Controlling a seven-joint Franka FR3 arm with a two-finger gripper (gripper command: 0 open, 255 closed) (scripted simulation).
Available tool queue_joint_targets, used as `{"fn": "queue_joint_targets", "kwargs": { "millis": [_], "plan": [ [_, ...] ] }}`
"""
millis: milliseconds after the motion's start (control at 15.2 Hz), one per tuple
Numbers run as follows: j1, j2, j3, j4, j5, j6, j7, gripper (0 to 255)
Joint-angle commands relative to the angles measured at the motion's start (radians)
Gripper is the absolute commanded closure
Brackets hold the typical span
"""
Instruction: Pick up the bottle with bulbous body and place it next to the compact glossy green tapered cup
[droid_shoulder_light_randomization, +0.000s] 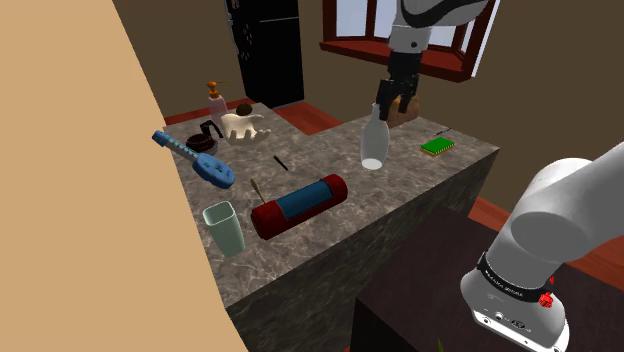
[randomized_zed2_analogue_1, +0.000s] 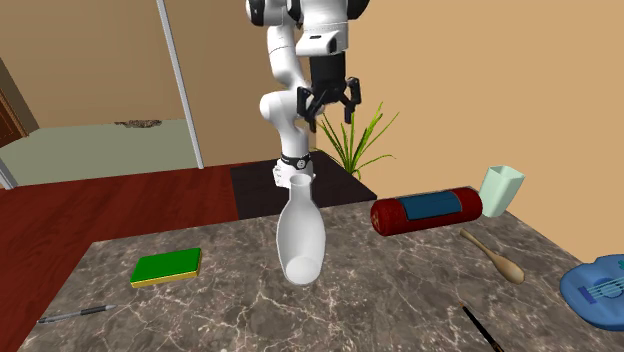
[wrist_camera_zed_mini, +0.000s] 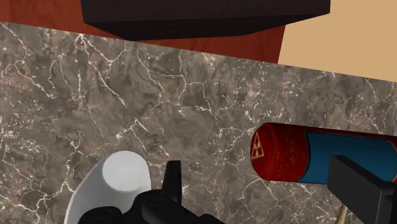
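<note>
A white bottle (droid_shoulder_light_randomization: 372, 140) with a bulbous body and narrow neck stands upright on the marble counter (droid_shoulder_light_randomization: 400, 185). The same bottle (randomized_zed2_analogue_1: 300, 235) is near the counter's middle in the second exterior view. My black gripper (droid_shoulder_light_randomization: 393, 103) hangs open near its neck, touching nothing. In the second exterior view the gripper (randomized_zed2_analogue_1: 328, 105) has its fingers spread. In the wrist view the bottle (wrist_camera_zed_mini: 118, 184) lies off to one side of the gripper (wrist_camera_zed_mini: 254, 168), outside the gap. The pale green tapered cup (droid_shoulder_light_randomization: 224, 226) stands at the counter's near left corner; this cup (randomized_zed2_analogue_1: 500, 189) sits beyond a red roll.
A red roll with a blue band (droid_shoulder_light_randomization: 298, 205) lies between bottle and cup. A wooden spoon (randomized_zed2_analogue_1: 493, 255), a blue toy guitar (droid_shoulder_light_randomization: 195, 158), a green sponge (droid_shoulder_light_randomization: 437, 147), a pen (randomized_zed2_analogue_1: 75, 314) and a black stick (randomized_zed2_analogue_1: 480, 328) lie around. A coffee pot (droid_shoulder_light_randomization: 207, 137) and cream figurine (droid_shoulder_light_randomization: 242, 122) stand at the back.
</note>
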Motion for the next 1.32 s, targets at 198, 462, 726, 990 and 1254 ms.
{"fn": "queue_joint_targets", "kwargs": {
  "millis": [198, 462, 726, 990, 1254],
  "plan": [
    [-0.018, 0.157, -0.049, 0.101, -0.029, 0.074, -0.065, 0],
    [-0.031, 0.288, -0.085, 0.206, -0.035, 0.115, -0.114, 0],
    [-0.045, 0.422, -0.116, 0.329, -0.028, 0.141, -0.164, 0],
    [-0.054, 0.492, -0.129, 0.372, -0.018, 0.174, -0.188, 0],
    [-0.054, 0.505, -0.129, 0.334, -0.014, 0.226, -0.191, 0]
  ]
}}
